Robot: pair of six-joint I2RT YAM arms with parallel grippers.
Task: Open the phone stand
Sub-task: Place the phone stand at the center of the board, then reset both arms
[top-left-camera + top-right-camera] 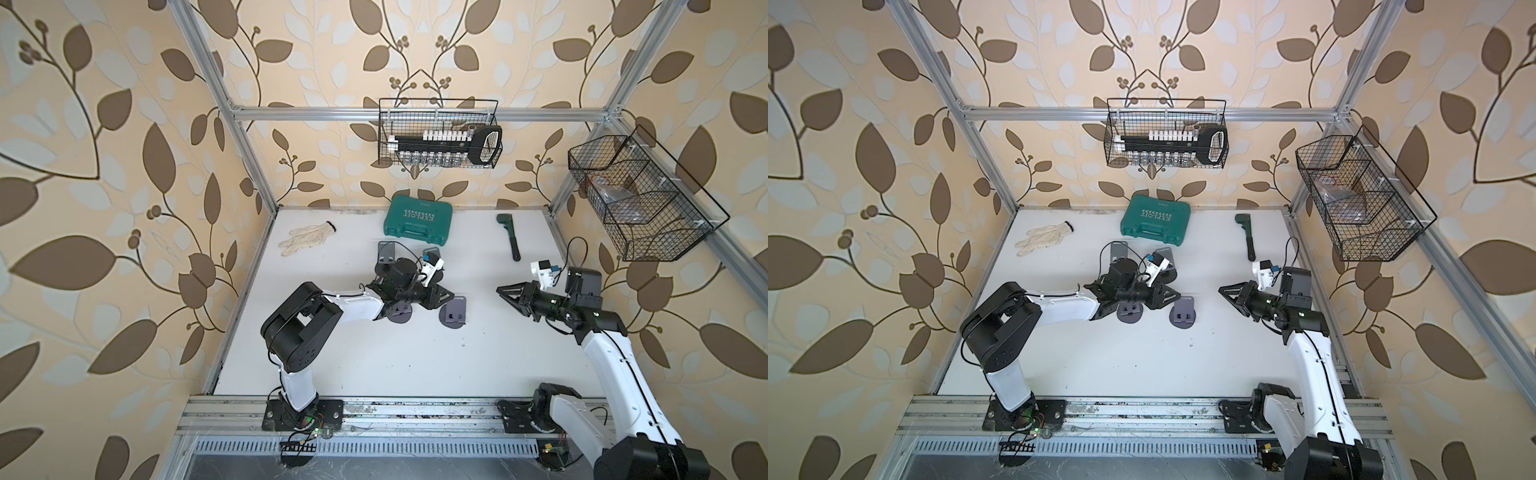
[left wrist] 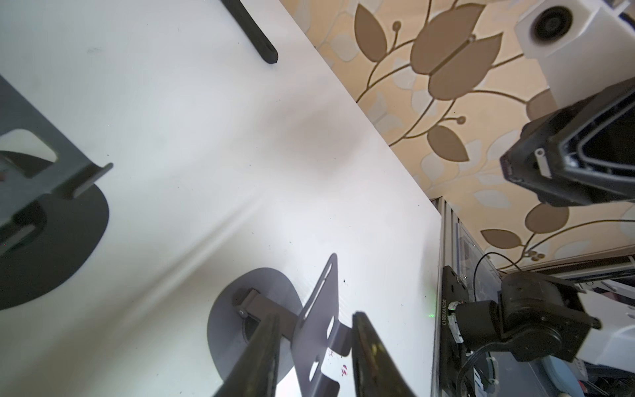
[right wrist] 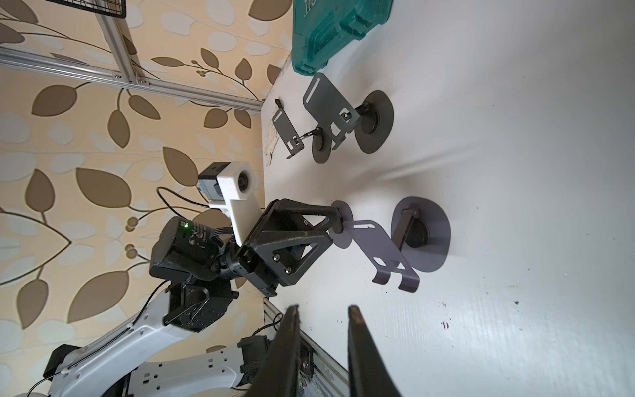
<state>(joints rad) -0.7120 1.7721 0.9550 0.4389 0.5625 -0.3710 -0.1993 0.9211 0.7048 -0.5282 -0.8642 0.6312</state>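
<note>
Phone stand partly under left arm

The green tool case reads "EXPLOIT", seen upside down.

Behind phone stand lies case; glove to its left; wrench right.

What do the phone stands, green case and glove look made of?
Phone stand: likely thin sheet metal, by its crisp folds and punched slots; matte grey coating.
Green case: moulded plastic, slight sheen, formed handle and ribs.
Glove: off-white knit fabric, limp and textured, probably cotton.
</note>
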